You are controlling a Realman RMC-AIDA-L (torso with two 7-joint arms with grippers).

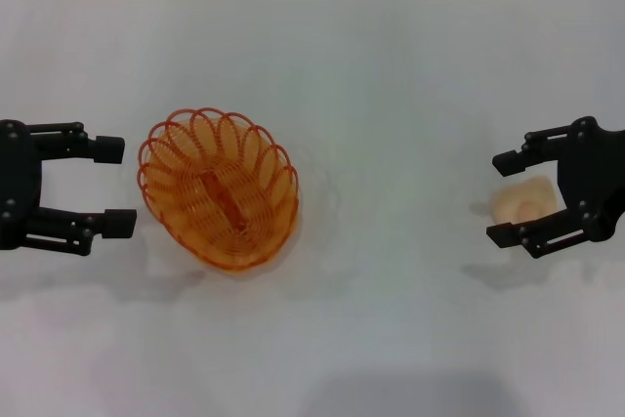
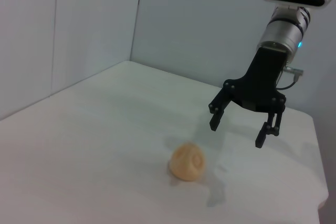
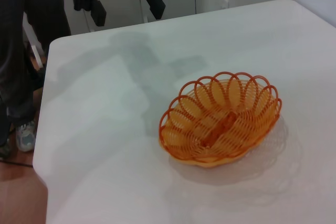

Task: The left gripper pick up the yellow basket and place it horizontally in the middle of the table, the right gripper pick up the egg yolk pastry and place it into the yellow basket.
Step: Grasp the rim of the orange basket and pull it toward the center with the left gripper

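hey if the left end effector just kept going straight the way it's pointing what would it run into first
Probably the yellow basket: the left end effector is open, pointing toward the basket's near rim. Its height above the table is unclear, so it might pass over.

The plain white flat tabletop point(image 1: 391, 75) lies bare across its middle, between the oval orange-yellow wire basket point(image 1: 219, 189) on the left and the small round cream-beige pastry point(image 1: 520, 203) on the right, so that whole stretch gives open passage. The black two-fingered left gripper point(image 1: 115, 186) hangs beside the basket's left rim, fingers spread apart, with a wide gap between fingertips and wire. The basket sits upright, its open top unobstructed from above. The black blocky right gripper point(image 1: 504, 197) hovers over the pastry with fingers spread; in the left wrist view it point(image 2: 240, 125) hangs clear above the tabletop, the pastry point(image 2: 187, 162) near it, room all around.
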